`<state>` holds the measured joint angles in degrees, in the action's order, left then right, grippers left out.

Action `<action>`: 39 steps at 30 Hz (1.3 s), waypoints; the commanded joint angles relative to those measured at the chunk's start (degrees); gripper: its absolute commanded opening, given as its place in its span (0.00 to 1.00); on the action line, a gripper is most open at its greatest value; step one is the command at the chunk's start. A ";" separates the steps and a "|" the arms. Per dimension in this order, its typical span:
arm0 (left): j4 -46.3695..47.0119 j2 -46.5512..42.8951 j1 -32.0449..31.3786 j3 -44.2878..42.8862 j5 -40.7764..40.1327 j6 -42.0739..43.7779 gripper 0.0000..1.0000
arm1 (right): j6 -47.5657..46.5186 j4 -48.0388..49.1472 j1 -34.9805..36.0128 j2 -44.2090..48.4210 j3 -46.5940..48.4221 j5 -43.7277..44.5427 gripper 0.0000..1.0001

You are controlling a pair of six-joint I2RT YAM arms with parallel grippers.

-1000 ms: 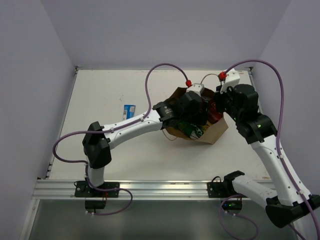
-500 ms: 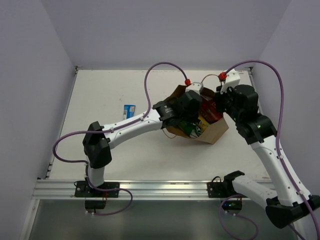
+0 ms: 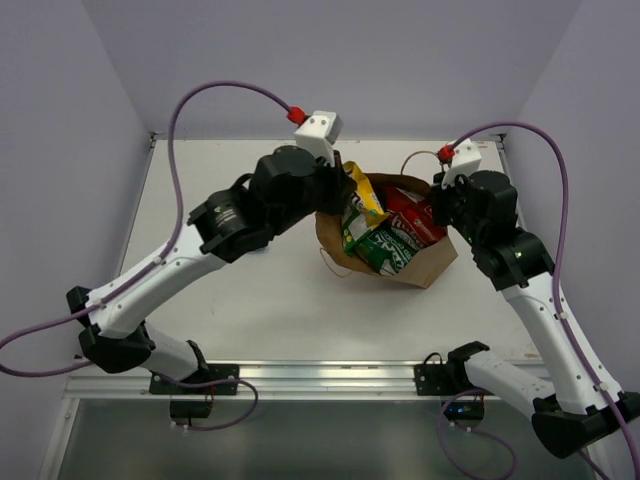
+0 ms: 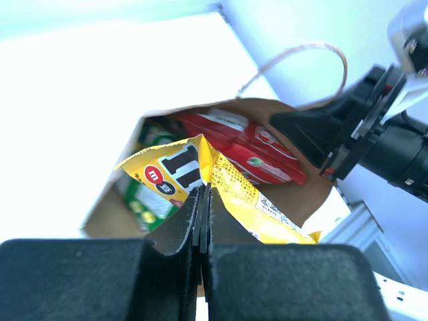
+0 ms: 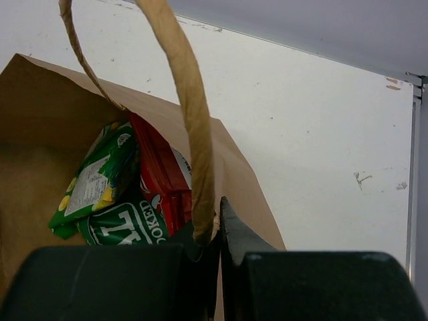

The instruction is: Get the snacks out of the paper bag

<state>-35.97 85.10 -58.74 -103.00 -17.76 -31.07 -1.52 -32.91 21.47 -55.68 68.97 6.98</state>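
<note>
The brown paper bag [image 3: 425, 265] stands upright mid-table with its mouth facing up. My left gripper [image 3: 338, 192] hangs above the mouth, shut on the edge of a yellow snack packet [image 3: 366, 201] that dangles from it. In the left wrist view the jaws [image 4: 203, 192] pinch the yellow packet [image 4: 235, 189] above the red chip bag [image 4: 249, 144]. Inside the bag lie the red bag [image 3: 415, 222], a green bag [image 5: 100, 170] and a green-white bag [image 3: 386, 247]. My right gripper [image 5: 218, 215] is shut on the paper bag's rim [image 5: 40, 100] at the foot of its handle [image 5: 194, 134].
Lilac walls close in the white table [image 3: 230, 310] at the back and on both sides. A metal rail [image 3: 320, 375] runs along the near edge. The right arm's black wrist [image 4: 374, 127] sits close beside the bag's mouth.
The left gripper shut on the yellow packet inside the bag, then rose up and to the left with it. The right gripper stayed on the bag's rim.
</note>
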 commanded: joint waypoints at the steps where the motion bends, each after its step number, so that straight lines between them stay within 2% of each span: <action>1: -5.77 -4.23 2.75 -1.42 -4.91 4.52 0.00 | 0.11 3.37 0.24 1.72 0.11 1.80 0.00; 6: -9.64 -10.13 12.31 5.70 -3.42 9.17 0.00 | -0.06 3.46 0.23 2.24 -0.06 2.07 0.00; 9: -10.53 -10.22 15.13 12.02 -4.21 13.22 0.00 | 0.11 3.55 0.32 2.51 -0.15 2.42 0.00; 11: -7.47 -9.43 16.20 16.32 -2.47 15.24 0.00 | 0.03 3.64 0.32 2.59 -0.24 2.33 0.00; 12: -5.80 -8.99 16.90 21.13 -1.67 15.68 0.00 | 0.11 3.64 0.32 2.68 -0.41 2.33 0.00; 13: -1.69 -8.46 17.34 23.35 -0.53 16.12 0.00 | -0.06 3.81 0.32 2.77 -0.59 2.33 0.00; 17: 6.95 -1.20 19.10 30.92 1.50 18.23 0.00 | -0.24 4.43 0.24 3.38 -1.47 2.16 0.00; 20: 9.33 6.44 19.72 31.46 3.51 19.72 0.00 | -0.50 4.52 0.32 3.91 -1.82 2.33 0.00; 23: 9.07 14.35 19.89 29.01 1.07 19.91 0.00 | -0.41 4.78 0.32 4.18 -2.26 2.07 0.00; 28: 6.18 19.93 20.42 23.91 -1.58 19.73 0.21 | -0.59 4.96 0.23 4.44 -2.61 1.80 0.00; 31: 1.28 18.18 20.42 20.30 -2.10 18.24 0.50 | -0.59 5.22 0.24 4.79 -2.79 1.98 0.00; 32: 0.12 15.74 20.42 18.90 -1.84 17.37 0.67 | -0.68 5.31 0.32 4.79 -2.87 1.89 0.00; 34: -2.34 10.82 20.42 18.10 -0.88 16.66 0.82 | -0.59 5.40 0.32 4.88 -2.96 1.81 0.00; 35: -2.79 8.96 20.33 18.01 0.00 15.79 0.93 | -0.59 5.48 0.32 4.79 -2.96 1.54 0.00; 37: -4.02 3.09 20.33 17.57 0.88 14.73 0.99 | -0.42 5.48 0.32 4.70 -2.96 1.37 0.00; 39: -4.11 -0.53 19.81 17.40 3.42 13.50 1.00 | -0.41 5.57 0.32 4.79 -2.96 1.37 0.00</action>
<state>-38.11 93.30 -38.65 -82.35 -16.78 -14.87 -1.56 -31.48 21.74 -52.31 66.06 7.99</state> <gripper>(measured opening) 0.993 0.019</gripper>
